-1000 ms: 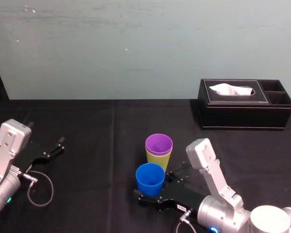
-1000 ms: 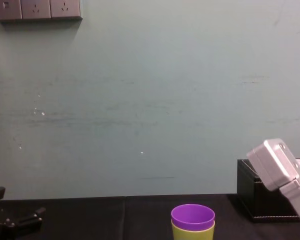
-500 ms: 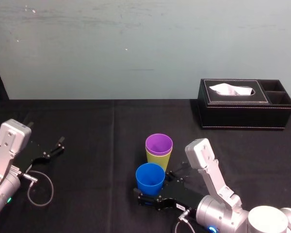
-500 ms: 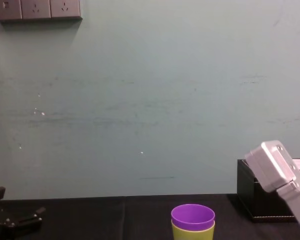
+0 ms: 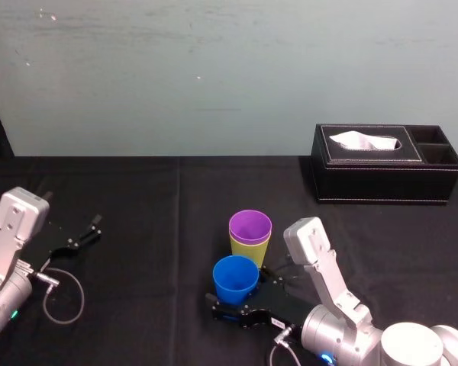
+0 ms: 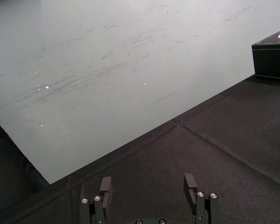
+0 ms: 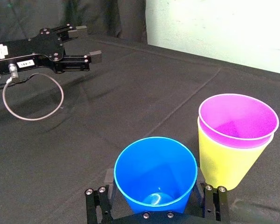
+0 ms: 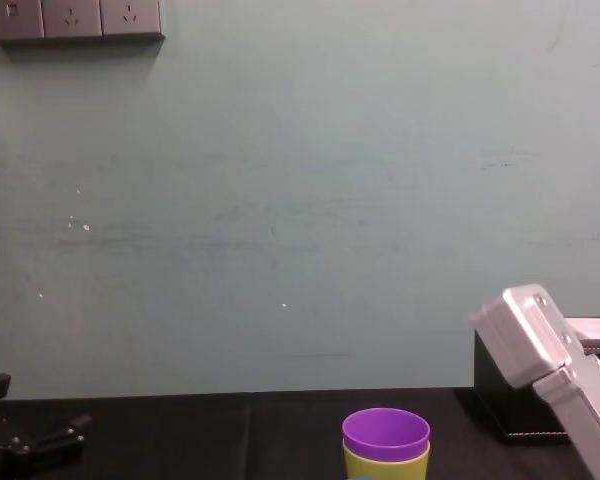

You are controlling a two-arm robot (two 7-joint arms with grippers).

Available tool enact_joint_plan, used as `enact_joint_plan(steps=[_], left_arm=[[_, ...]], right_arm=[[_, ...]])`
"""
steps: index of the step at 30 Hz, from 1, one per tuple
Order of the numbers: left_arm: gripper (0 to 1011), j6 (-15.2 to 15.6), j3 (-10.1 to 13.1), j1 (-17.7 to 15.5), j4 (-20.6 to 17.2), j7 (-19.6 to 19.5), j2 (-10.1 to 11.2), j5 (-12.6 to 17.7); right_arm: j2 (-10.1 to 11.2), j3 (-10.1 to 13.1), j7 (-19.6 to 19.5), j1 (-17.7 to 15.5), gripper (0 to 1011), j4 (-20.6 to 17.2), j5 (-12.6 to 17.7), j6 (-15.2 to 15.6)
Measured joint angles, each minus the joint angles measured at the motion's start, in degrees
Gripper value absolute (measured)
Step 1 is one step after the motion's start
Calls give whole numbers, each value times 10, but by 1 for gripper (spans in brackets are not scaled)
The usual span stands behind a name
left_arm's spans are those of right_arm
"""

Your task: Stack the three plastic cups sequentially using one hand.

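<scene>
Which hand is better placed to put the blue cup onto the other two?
The right hand: it is at the blue cup, just beside the purple cup nested in the yellow cup. The left hand sits far off.

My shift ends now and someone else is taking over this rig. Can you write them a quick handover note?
Left gripper: parked at the left of the table, fingers open, empty.
Right gripper: low on the table, around the blue cup.
Cups: purple cup nested in the yellow cup, mid-table; the blue cup stands upright beside them, nearer the robot.
Done: purple into yellow.
Left: lift the blue cup and seat it in the purple cup.
</scene>
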Motion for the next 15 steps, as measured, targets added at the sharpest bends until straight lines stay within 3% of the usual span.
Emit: enact_joint_plan(steps=[15], left_arm=[[1000, 0, 0, 0, 0, 0, 0, 0]], right_arm=[[-7, 0, -8, 2, 1003, 6, -14, -5]])
